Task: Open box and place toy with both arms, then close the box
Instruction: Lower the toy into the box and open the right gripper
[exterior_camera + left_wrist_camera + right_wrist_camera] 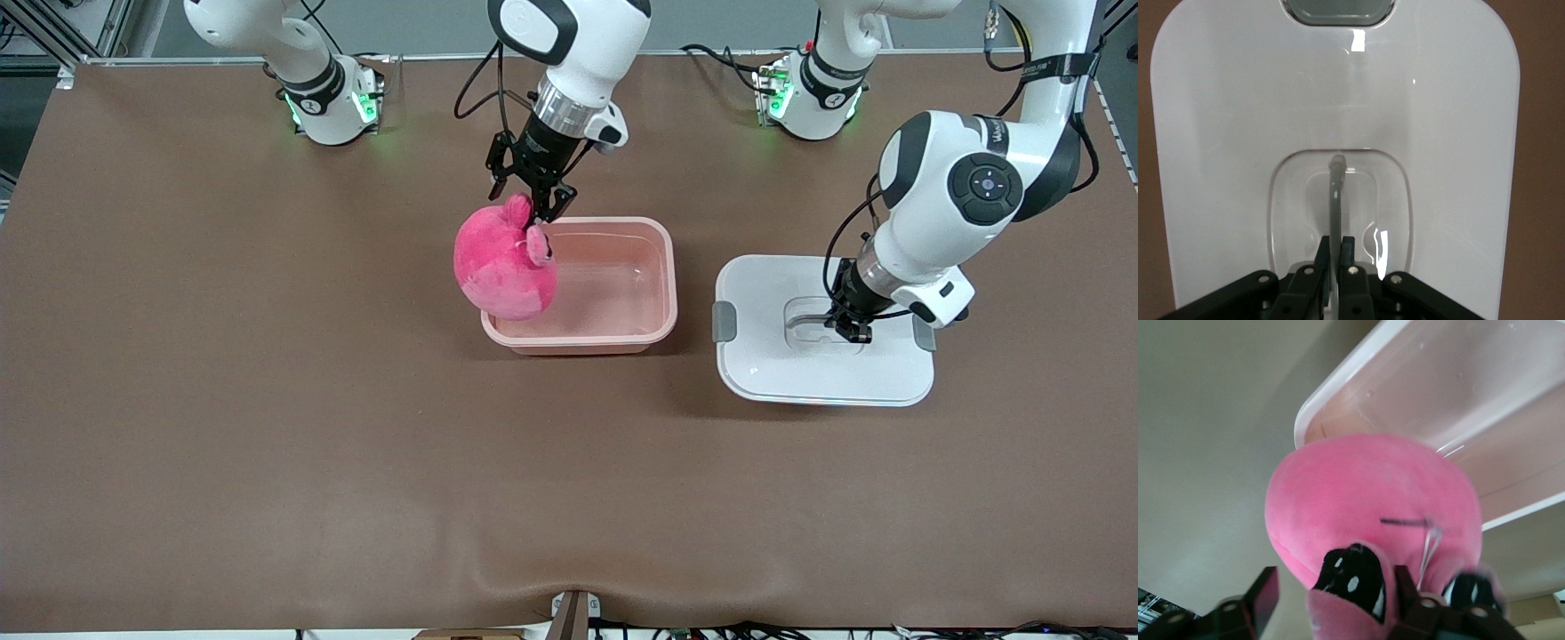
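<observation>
Brown table [267, 427] w/ an open, translucent pink rounded-rect. plastic tub [613, 284] [1458, 407] near the middle. Its flat white lid w/ grey side clips [822, 360] [1225, 133] lies on the table beside the tub, toward the left arm's end, apart from it, recessed handle side up.

Right tool [532, 197] [1358, 607] is over the tub's rim at the right arm's end, fingers opening to release the round bright-pink plush toy [504, 262] [1365, 507]. Toy is below the tool, partly over the tub's edge and partly over the table just outside it; can't tell whether its underside touches the rim. Right wrist view: black-lined ears [1355, 577] bulge up by the tool's fingers, tub interior bare next to it.

Left tool [851, 327] [1335, 263] is down in the lid's central recess, fingers pressed together on the thin grey handle bar [1335, 200], which runs up from betw. them in the left wrist view. One grey clip [1338, 10] shows at the lid's end edge there.
</observation>
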{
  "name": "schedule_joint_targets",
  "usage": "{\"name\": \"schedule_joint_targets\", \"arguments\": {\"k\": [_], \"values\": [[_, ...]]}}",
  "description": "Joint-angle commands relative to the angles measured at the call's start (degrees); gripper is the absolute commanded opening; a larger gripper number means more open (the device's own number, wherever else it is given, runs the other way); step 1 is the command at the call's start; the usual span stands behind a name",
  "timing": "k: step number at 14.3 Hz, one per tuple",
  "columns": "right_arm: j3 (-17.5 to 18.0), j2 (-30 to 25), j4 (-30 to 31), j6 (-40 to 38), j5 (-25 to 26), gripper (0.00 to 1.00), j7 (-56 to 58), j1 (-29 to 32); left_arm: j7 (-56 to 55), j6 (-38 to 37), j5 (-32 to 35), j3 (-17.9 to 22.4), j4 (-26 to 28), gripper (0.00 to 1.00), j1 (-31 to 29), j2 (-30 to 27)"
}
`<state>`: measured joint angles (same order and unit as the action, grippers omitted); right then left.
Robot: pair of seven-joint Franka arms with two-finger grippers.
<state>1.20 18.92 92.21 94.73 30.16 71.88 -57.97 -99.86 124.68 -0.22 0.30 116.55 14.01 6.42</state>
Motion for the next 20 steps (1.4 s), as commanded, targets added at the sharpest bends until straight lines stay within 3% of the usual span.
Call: {"name": "schedule_joint_targets", "arguments": {"k": [1, 14, 20], "values": [[-0.3, -0.1, -1.9, -0.9, 1.0, 1.00, -0.3, 0.1, 1.5, 0.9, 0.5, -0.1, 1.5, 0.00, -0.3, -1.6], [-0.1, -0.5, -3.5, -3.0, -1.5, 1.00, 0.5, 6.5, 2.6, 0.9, 0.5, -0.2, 1.5, 0.00, -0.3, -1.1], [-0.1, -1.3, -3.4, -3.0, -11.6, 1.00, 0.1, 16.9, 1.4, 0.7, 0.3, -0.6, 1.3, 0.00, 0.5, -1.5]]}}
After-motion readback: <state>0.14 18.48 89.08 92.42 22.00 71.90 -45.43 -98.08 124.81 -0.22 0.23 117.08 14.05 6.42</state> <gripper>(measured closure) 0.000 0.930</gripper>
